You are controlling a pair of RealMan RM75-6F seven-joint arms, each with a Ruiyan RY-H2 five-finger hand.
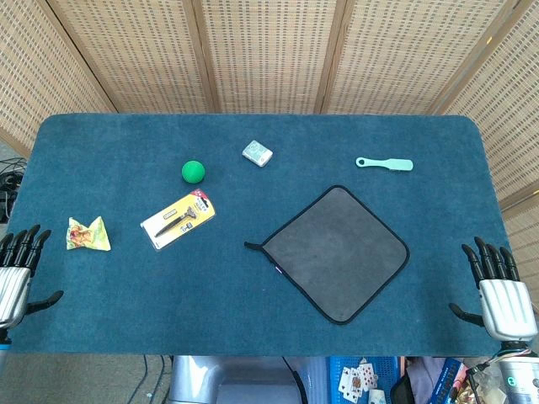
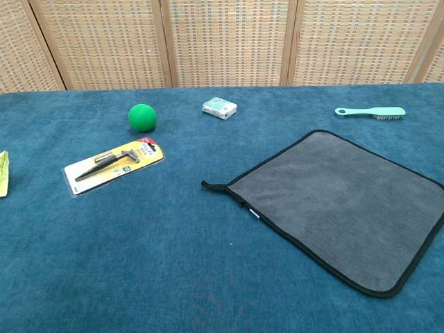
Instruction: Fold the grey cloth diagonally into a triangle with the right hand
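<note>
- I see my left hand [image 1: 15, 271] at the near left edge of the blue table [image 1: 126, 320]; fingers spread apart, holding nothing; it does not show in the chest view
- Yellow-green snack packet [image 1: 88, 235] lies flat just beside that hand, further onto the table
- Razor in a yellow blister pack [image 1: 178, 219] lies angled left of centre; green ball [image 1: 194, 172] sits just behind it, apart from it
- Small wrapped white packet [image 1: 257, 153] rests near the far middle
- Grey cloth [image 1: 337, 253] lies fully flat and unfolded right of centre, turned as a diamond; black edging all round; small hanging loop at its left corner
- Mint-green brush [image 1: 385, 163] lies behind the cloth, well apart
- My right hand [image 1: 500, 295] sits at the near right edge, fingers apart, empty; clear of the cloth
</note>
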